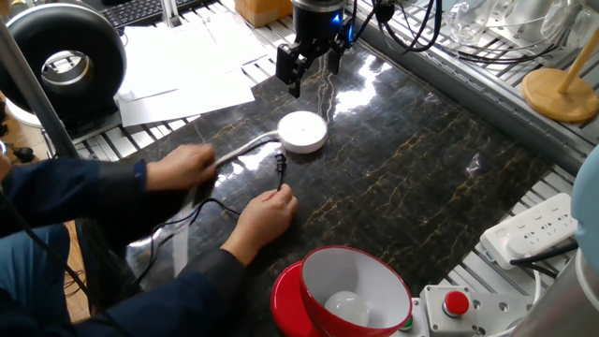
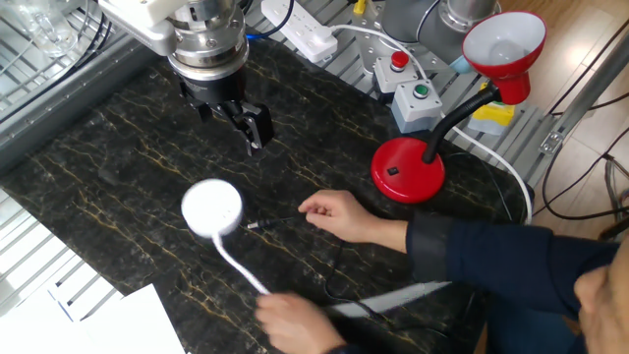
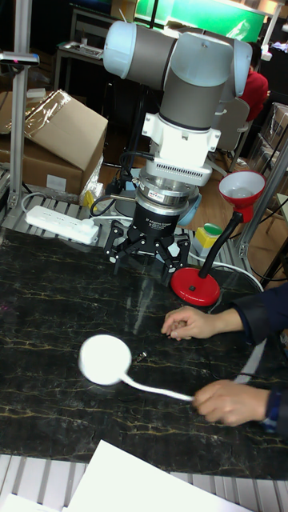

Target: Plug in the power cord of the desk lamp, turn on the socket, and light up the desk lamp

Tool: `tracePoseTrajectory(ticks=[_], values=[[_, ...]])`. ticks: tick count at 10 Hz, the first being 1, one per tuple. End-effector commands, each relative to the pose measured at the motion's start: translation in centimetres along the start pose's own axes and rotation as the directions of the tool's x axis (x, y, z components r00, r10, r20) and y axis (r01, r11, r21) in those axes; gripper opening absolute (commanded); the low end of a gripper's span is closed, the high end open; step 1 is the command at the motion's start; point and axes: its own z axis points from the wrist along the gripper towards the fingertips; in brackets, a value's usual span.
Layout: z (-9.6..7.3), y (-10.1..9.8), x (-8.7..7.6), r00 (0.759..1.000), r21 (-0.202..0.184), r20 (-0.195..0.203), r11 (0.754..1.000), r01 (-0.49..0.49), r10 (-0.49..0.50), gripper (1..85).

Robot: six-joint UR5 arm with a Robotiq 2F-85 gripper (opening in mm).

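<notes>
My gripper [image 1: 314, 67] hangs open and empty above the dark tabletop [image 1: 421, 159], at the top centre of one fixed view, its jaws spread with nothing between them. Just below it in the frame lies the socket [image 1: 302, 131], a white round puck that is too blurred for me to see its holes. Its white cable [image 1: 243, 148] trails off toward the lower left, where a person's hand [image 1: 182, 167] grips it. The plug [image 1: 280, 167] of the power cord sits on the table just beside the socket, not inserted, and a second hand [image 1: 267, 211] rests at the cord right behind it. The desk lamp [image 1: 346, 290] stands at the bottom centre, unlit. I judge that plugging in is the step at hand and has not been done. My next move calls for both hands to be clear, then a descent over the plug with the jaws on either side of it. The right half of the tabletop is open. Papers [image 1: 182, 70] lie beyond the upper-left edge, and a power strip [image 1: 533, 229] lies past the right edge.
</notes>
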Motion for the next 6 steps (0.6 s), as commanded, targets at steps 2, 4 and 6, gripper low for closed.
tracePoseTrajectory(ticks=[2,4,6], values=[[0.1,1.7,1.2,0.984,-0.040,-0.052,0.984,-0.172,0.170,1.3],[0.3,1.4,1.1,0.984,-0.007,-0.039,0.985,-0.172,0.172,1.3],[0.3,1.3,1.1,0.986,-0.003,-0.039,0.986,-0.165,0.164,1.3]])
